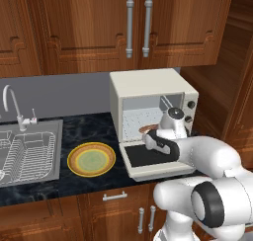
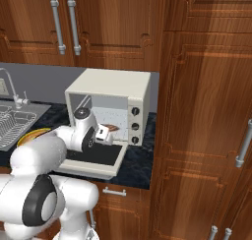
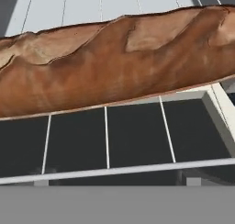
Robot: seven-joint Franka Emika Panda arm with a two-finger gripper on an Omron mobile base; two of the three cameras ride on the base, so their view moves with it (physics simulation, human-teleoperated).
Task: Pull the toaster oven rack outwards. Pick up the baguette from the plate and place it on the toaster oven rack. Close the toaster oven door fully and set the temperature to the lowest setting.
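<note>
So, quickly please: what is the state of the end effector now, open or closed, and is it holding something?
End effector: at the toaster oven mouth by the baguette; open or closed cannot be told.

We count one oven (image 1: 148, 89) with its one door (image 1: 148, 158) hanging open and three knobs (image 2: 135, 125) down its right panel. One baguette (image 3: 114, 58) lies over one rack (image 3: 106, 140). One plate (image 1: 91, 159) sits on the counter (image 1: 89, 129). By the one sink (image 1: 53, 151) we see one faucet (image 1: 14, 106) and one wire basket (image 1: 27, 151). The upper cabinets (image 1: 74, 22) above the oven carry two long handles (image 1: 138, 25).
</note>
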